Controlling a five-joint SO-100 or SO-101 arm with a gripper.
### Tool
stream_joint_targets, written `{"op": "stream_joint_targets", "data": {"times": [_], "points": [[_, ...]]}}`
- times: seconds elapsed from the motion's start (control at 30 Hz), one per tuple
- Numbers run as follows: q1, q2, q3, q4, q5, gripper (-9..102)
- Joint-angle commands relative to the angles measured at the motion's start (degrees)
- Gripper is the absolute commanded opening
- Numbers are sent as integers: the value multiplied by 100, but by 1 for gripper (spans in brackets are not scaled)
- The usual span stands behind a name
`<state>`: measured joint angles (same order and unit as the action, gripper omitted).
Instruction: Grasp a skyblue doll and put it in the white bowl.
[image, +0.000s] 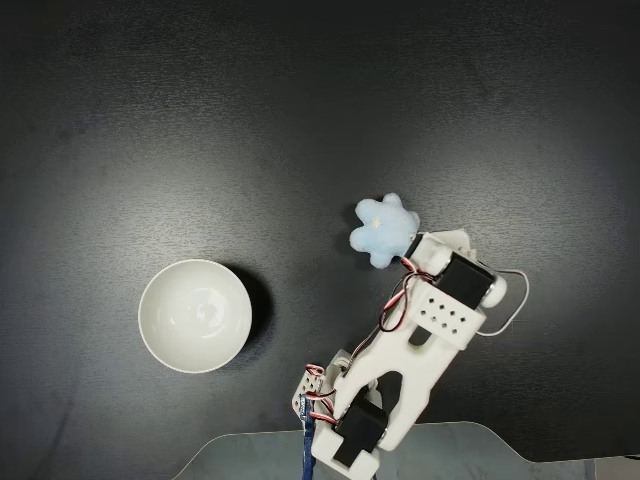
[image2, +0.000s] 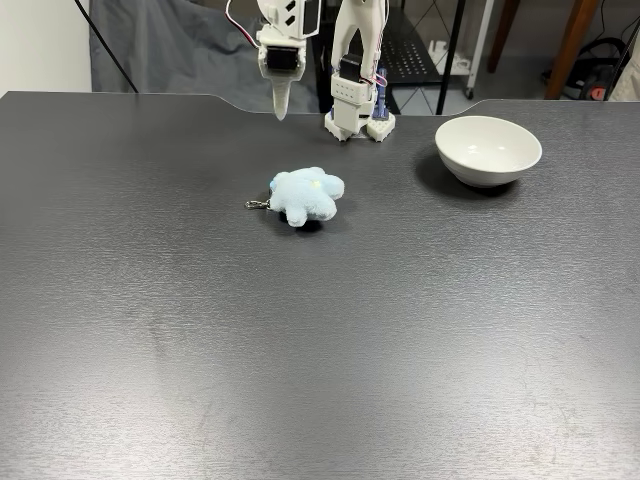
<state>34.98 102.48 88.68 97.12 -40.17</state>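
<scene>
Bare dark table (image2: 320, 380) fills the near edge. Mid-table lies the skyblue doll (image2: 306, 195), its keyring clasp (image2: 258, 204) pointing left in this fixed view. Behind it, above the table, hangs the gripper (image2: 279, 100), holding nothing; whether it is open or shut cannot be told. White bowl (image2: 488, 150) sits near the far edge, well apart. Descending closed would likely shove the plush aside.

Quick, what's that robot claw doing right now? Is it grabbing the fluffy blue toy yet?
Gripper: holding nothing, hanging above the table behind the skyblue doll, which lies free; whether it is open or shut cannot be told.
</scene>
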Motion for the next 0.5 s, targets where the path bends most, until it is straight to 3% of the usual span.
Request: {"op": "stream_joint_targets", "data": {"times": [0.0, 0.2, 0.47], "points": [[-53, 53, -44, 396, -264, 30], [-26, 53, -53, 439, -299, 62], [-44, -220, -53, 431, -290, 64]]}}
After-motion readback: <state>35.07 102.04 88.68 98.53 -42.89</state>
